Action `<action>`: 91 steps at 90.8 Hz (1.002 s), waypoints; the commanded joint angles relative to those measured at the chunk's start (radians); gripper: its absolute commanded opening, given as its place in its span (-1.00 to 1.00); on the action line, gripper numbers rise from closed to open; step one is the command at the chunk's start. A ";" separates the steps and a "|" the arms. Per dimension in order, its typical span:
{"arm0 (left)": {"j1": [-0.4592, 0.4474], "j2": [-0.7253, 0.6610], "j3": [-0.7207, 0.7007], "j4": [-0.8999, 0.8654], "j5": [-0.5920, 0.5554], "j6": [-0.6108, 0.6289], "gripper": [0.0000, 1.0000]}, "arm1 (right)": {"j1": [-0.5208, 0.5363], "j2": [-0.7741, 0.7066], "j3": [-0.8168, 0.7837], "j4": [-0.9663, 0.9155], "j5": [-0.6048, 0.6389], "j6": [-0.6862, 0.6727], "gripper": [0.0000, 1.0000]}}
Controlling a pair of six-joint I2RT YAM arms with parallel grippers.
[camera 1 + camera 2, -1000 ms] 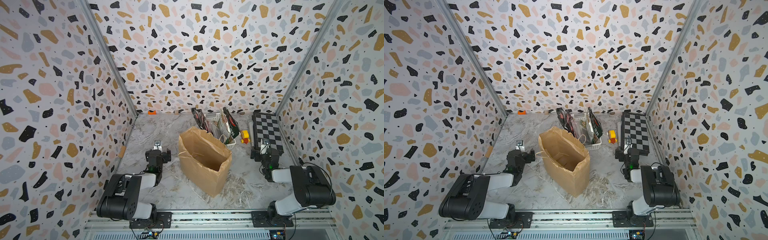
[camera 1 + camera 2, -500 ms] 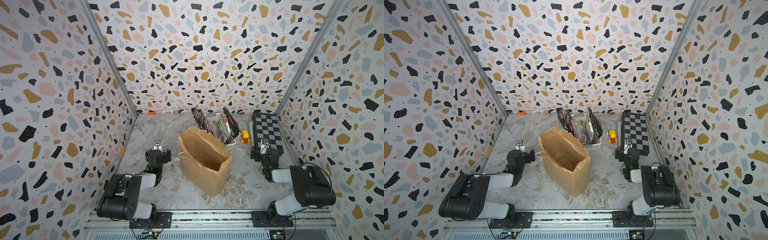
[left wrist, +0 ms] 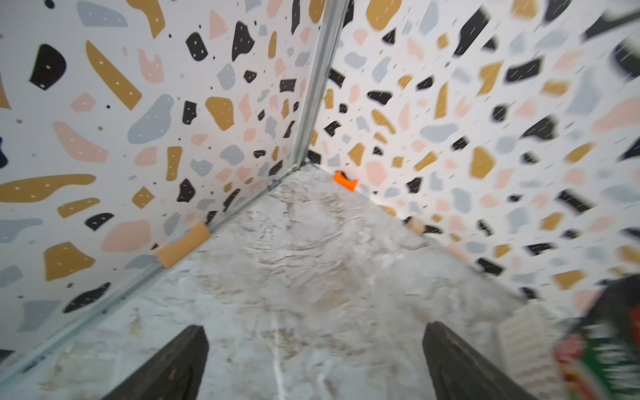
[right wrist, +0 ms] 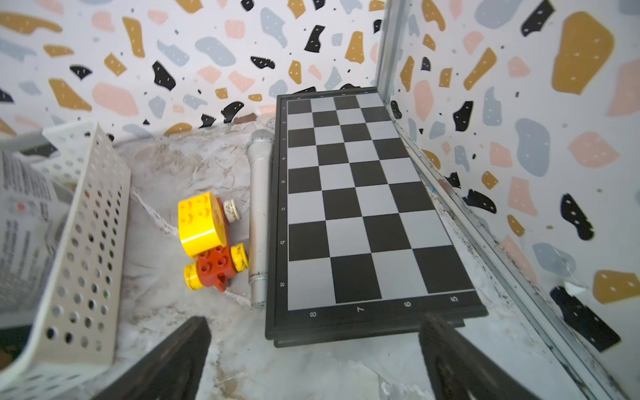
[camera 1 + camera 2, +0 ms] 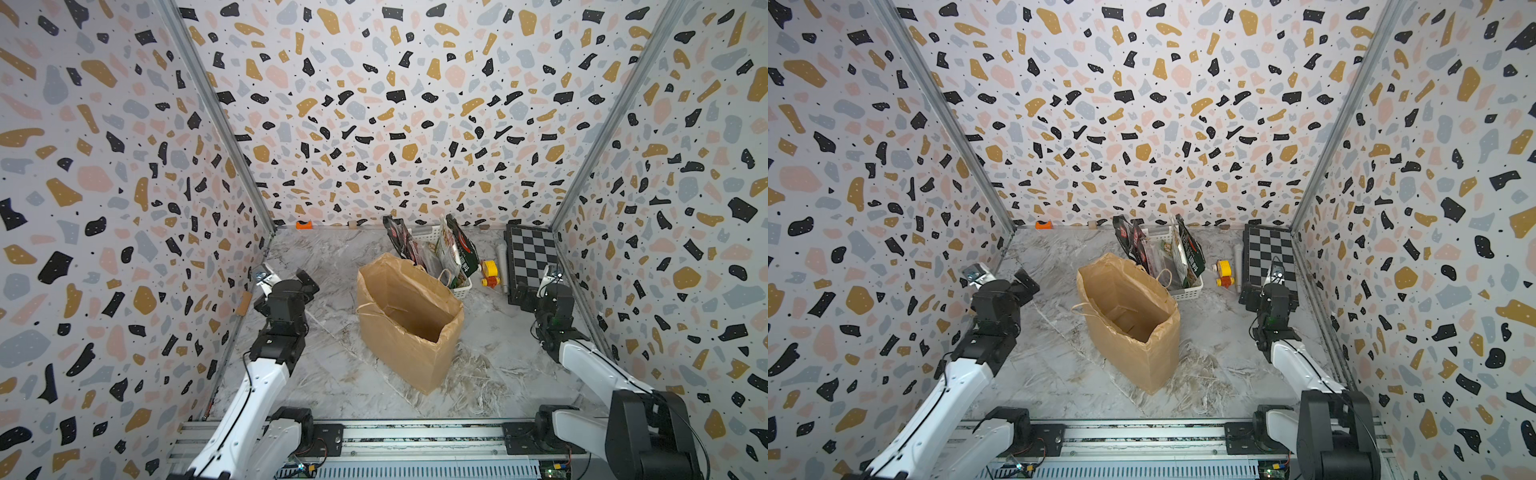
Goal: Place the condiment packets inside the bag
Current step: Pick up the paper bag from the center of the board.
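**Nothing bagged yet**

Glossy black-red, green and cream condiment packets point(image 5: 455, 249) stand in a white perforated plastic basket point(image 5: 463, 287) at one o'clock of the crinkled brown paper bag point(image 5: 395, 353), which looks empty. Left gripper point(image 3: 311, 360) and right gripper point(image 4: 311, 360), at nine and three o'clock, gape empty.

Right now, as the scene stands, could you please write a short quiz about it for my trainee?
1. True or false: the condiment packets already lie inside the brown paper bag.
2. What lies between the yellow-red toy and the chessboard? A) a spoon B) a silver microphone C) a cup
3. Fill in: the left gripper and the right gripper are both ___.
Key: 1 false, they stand in the white perforated basket; 2 B; 3 open.
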 commanded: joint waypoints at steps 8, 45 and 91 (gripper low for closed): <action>-0.014 -0.026 0.344 -0.632 0.533 -0.224 0.99 | -0.003 -0.077 0.165 -0.527 -0.092 0.145 1.00; -0.521 0.119 0.742 -1.036 0.566 -0.390 1.00 | -0.002 0.022 0.218 -0.557 -0.364 0.132 0.99; -0.643 0.456 0.886 -1.089 0.554 -0.624 0.68 | -0.002 -0.003 0.209 -0.572 -0.347 0.118 0.99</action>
